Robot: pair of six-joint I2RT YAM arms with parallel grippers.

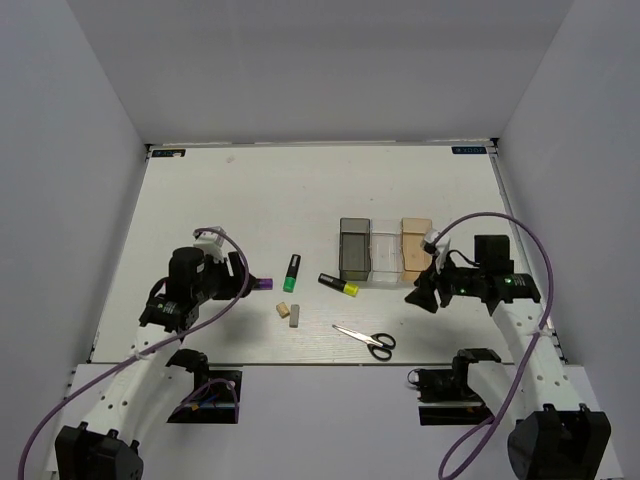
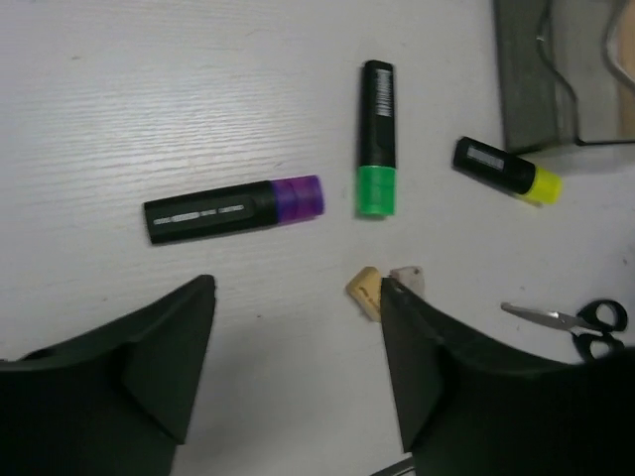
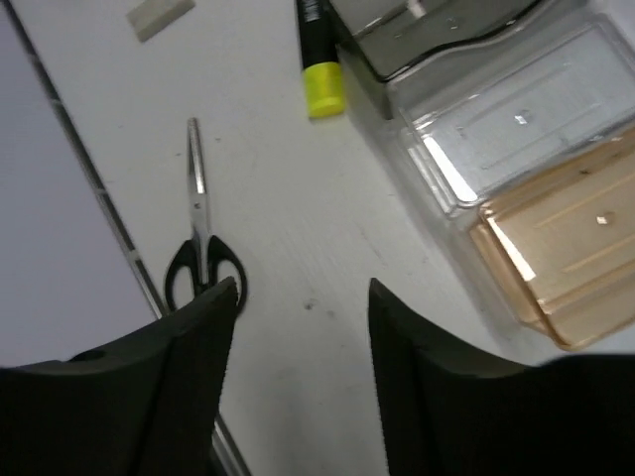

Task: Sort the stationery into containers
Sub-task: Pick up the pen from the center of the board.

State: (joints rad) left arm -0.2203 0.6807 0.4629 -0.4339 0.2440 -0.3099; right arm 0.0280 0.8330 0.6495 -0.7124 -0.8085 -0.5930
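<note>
The three highlighters each carry white print on the black barrel, but it is too blurred to read.

The dark grey bin [image 1: 354, 250] stands on the white table [image 1: 250, 200]; the clear bin [image 1: 385, 252] touches its right side, and the tan-orange bin [image 1: 415, 248] touches the clear bin on the side away from the grey one. In the right wrist view the clear and the tan-orange bin show only their bare floors; the inside of the dark grey bin I cannot judge.

The yellow highlighter [image 1: 340, 285] lies just beside the near left corner of the dark grey bin. The green highlighter [image 1: 292, 272] lies to the left of this bin, and the purple highlighter [image 1: 262, 283] lies further left. The two erasers [image 1: 289, 312] lie together, left of the bin and nearer to the arm bases. The scissors [image 1: 367, 340] lie closed in front of the bin, near the table's near edge.

The left gripper [image 1: 248, 280] is well to the left of the dark grey bin, its jaws spread and holding nothing, with the purple highlighter just beyond the fingertips. The right gripper [image 1: 420, 295] is to the right of the bin and nearer to the arm bases; its jaws are also spread wide and hold nothing.
</note>
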